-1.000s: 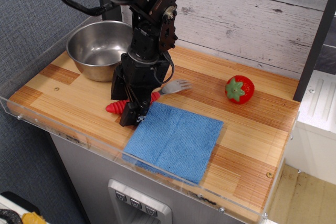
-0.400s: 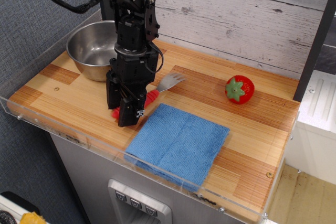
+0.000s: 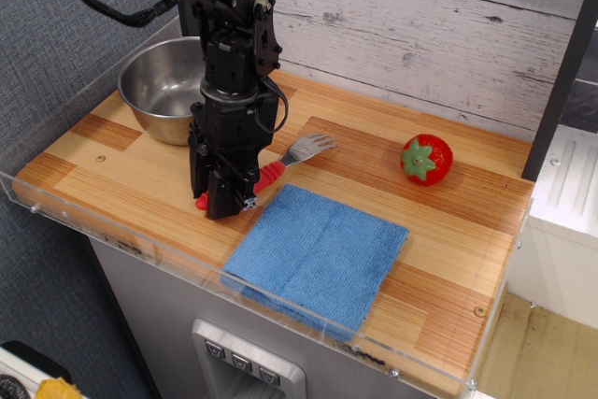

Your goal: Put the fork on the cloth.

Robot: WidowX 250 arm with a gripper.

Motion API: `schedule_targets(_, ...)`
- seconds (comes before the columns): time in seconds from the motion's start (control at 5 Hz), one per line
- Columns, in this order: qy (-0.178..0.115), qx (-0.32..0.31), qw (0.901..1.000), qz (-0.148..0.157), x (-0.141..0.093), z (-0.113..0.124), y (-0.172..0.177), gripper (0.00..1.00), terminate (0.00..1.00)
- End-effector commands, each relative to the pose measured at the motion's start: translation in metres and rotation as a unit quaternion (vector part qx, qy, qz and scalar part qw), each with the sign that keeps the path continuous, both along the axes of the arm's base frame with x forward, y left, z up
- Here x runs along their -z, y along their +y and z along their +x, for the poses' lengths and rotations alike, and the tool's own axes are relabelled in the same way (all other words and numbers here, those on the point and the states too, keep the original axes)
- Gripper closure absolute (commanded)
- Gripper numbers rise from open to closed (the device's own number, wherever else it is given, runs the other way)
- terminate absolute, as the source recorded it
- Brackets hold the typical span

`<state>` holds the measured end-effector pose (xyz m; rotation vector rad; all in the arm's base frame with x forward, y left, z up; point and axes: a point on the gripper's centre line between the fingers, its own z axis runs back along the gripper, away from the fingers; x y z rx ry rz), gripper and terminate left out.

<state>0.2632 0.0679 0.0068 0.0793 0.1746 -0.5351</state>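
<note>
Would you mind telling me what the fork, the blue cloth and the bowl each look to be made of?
The small red-handled fork: shiny silver tines, probably metal; the ribbed matte red handle looks like plastic or rubber. The square blue cloth: a soft, fuzzy, non-reflective surface, likely microfibre or similar fabric. The round silver bowl: brushed, reflective grey with soft highlights, apparently stainless steel.

From my seat, the open run is the bare wooden table at centre right of the frame, between the cloth and the strawberry. The steel bowl blocks the upper left. A clear acrylic rim fences the lower edge, and the plank wall closes the top.
</note>
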Motion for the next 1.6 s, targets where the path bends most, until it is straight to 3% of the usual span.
schedule_targets(0.0, -0.039, -0.014, 0.9992, -0.003, -0.025, 0.001, 0.009, 1.0, 0.0)
schedule_targets(0.4, -0.097, -0.053, 0.9939, -0.001, -0.077, 0.007, 0.01, 1.0, 0.0)
schedule_targets(0.6, -0.116, -0.05, 0.9919, -0.016, -0.099, 0.01, -0.001, 1.0, 0.0)
schedule_targets(1.0, -0.097, 0.039, 0.9943, -0.021, -0.096, 0.002, -0.068, 1.0, 0.0)
schedule_targets(1.4, -0.062, 0.1, 0.9928, -0.025, -0.074, -0.02, -0.107, 1.0, 0.0)
